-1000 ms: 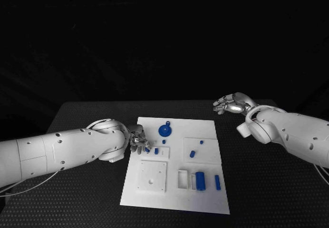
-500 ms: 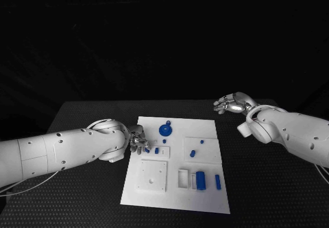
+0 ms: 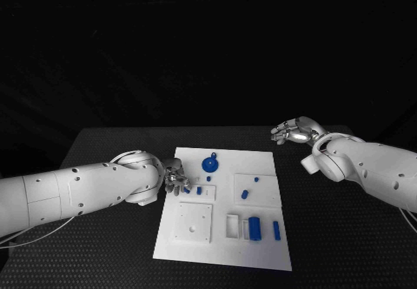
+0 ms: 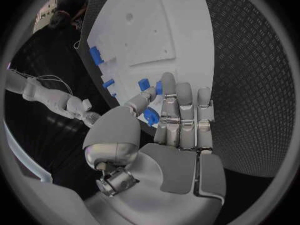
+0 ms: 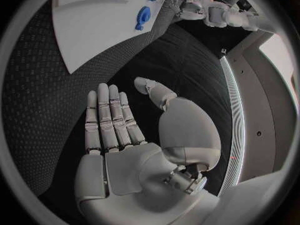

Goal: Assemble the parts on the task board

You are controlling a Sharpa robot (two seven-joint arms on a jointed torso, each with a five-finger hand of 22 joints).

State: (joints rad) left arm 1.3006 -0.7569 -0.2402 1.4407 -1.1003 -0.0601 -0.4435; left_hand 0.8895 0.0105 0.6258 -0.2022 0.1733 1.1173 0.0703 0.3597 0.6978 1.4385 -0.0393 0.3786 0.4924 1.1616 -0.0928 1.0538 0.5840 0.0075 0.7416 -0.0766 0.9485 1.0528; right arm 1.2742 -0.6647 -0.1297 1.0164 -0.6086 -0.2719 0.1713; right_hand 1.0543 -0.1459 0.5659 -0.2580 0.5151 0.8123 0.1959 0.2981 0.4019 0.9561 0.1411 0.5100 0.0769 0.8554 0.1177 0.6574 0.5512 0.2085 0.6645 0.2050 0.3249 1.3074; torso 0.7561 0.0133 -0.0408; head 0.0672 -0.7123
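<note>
The white task board (image 3: 222, 208) lies mid-table with blue parts on it: a round part (image 3: 210, 164) at the far side, a block (image 3: 253, 229) and a bar (image 3: 275, 230) at the near side. My left hand (image 3: 176, 180) is at the board's left edge. In the left wrist view its fingers (image 4: 182, 115) lie straight, and a small blue part (image 4: 152, 116) sits pinched between thumb and finger. Another small part (image 4: 144, 84) stands just beyond. My right hand (image 3: 294, 130) hovers off the board's far right corner, fingers (image 5: 109, 117) spread and holding nothing.
A raised square plate (image 3: 193, 223) with holes sits on the board's near left, and a second plate (image 3: 257, 189) carrying small blue pieces sits on its right. Black textured table (image 3: 348, 241) surrounds the board on both sides.
</note>
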